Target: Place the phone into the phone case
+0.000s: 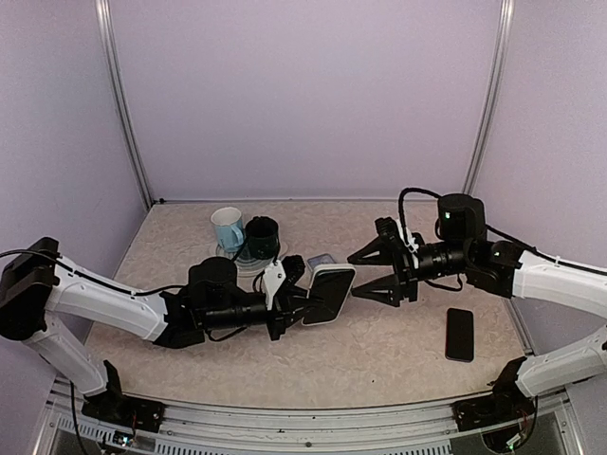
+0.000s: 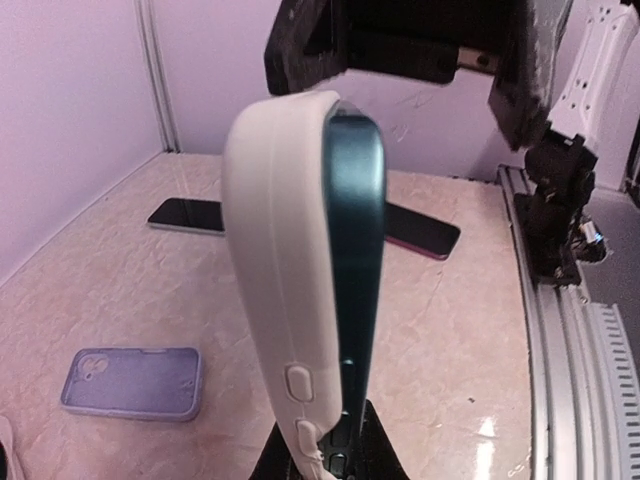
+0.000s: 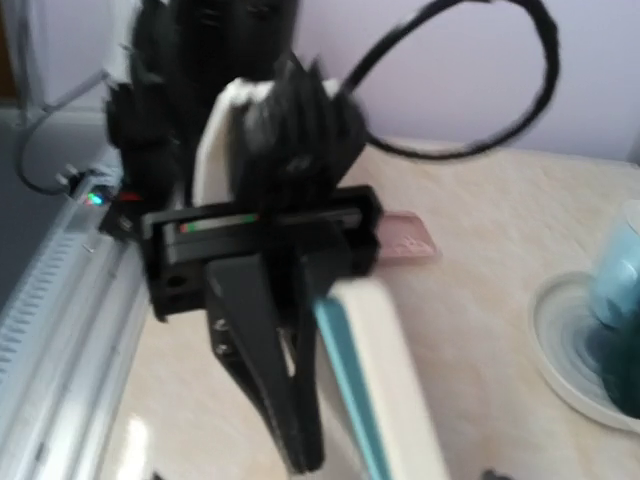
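My left gripper (image 1: 302,301) is shut on the lower end of a white phone case (image 1: 329,292) with a dark teal phone in it, held on edge above the table. In the left wrist view the case (image 2: 285,270) stands upright with the phone (image 2: 362,250) against its right side, and my fingers (image 2: 345,450) pinch the bottom. My right gripper (image 1: 372,275) is open, its fingers spread just right of the case's top end, apart from it. The right wrist view shows the case (image 3: 395,400), the phone's teal edge (image 3: 345,385) and the left gripper (image 3: 285,400) close up.
A black phone (image 1: 459,334) lies on the table at the right; it also shows in the left wrist view (image 2: 190,215). A lilac case (image 1: 321,261) lies behind the held case and shows in the left wrist view (image 2: 133,382). A pale blue cup (image 1: 228,227) and a black cup (image 1: 263,237) stand at the back left.
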Tool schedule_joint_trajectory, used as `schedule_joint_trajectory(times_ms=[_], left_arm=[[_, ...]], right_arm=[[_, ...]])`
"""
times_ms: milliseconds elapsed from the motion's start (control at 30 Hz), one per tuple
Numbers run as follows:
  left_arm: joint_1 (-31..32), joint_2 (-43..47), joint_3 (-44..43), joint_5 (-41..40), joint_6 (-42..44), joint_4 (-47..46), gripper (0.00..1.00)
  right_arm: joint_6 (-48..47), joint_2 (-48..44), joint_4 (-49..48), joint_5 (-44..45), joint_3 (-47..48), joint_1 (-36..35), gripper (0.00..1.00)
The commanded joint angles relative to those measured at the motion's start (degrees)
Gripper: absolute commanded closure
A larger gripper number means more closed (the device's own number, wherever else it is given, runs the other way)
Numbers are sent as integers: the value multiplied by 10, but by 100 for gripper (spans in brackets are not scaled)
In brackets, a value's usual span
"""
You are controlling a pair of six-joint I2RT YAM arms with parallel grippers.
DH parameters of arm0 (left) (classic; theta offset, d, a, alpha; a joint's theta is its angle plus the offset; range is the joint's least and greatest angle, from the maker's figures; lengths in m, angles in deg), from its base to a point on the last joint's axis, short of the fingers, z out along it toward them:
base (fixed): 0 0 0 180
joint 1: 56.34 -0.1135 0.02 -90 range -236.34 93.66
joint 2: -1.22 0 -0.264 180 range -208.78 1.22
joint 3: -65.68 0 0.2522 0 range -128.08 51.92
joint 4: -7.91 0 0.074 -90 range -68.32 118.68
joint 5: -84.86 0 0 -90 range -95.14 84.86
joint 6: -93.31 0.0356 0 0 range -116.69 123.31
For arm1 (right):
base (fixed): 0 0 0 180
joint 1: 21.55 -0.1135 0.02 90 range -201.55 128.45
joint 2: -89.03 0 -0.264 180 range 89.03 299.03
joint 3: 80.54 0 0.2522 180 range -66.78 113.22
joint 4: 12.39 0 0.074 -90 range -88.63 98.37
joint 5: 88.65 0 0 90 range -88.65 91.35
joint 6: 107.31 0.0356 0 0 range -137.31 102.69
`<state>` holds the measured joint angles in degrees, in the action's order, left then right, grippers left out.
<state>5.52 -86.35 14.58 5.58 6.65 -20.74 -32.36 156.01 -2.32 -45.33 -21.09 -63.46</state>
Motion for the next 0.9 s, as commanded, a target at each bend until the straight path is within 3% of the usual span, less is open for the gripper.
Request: schedule_joint_trajectory(times_ms=[0,233,400,500,567,633,700,867], left_arm=[[13,15,-54,-84,86,131,100],[24,6,-72,-97,102,154,100],[32,2,-74,-89,108,154,100],[35,2,-74,-82,109,155,100],[36,2,-77,-81,109,157,100],[36,0,-82,-80,109,161,100],[36,-3,-86,-79,108,165,100],[35,-2,-85,-84,104,167,100]], right_arm=[[-118,-14,150,91,63,-19,31],[-200,60,213,100,119,-66,20],[-211,88,200,91,133,-66,21],[-216,110,202,88,146,-66,32],[-213,120,198,87,149,-66,45],[-210,127,187,82,148,-67,69],[-207,132,185,81,150,-66,100],[-206,126,186,98,149,-66,100]])
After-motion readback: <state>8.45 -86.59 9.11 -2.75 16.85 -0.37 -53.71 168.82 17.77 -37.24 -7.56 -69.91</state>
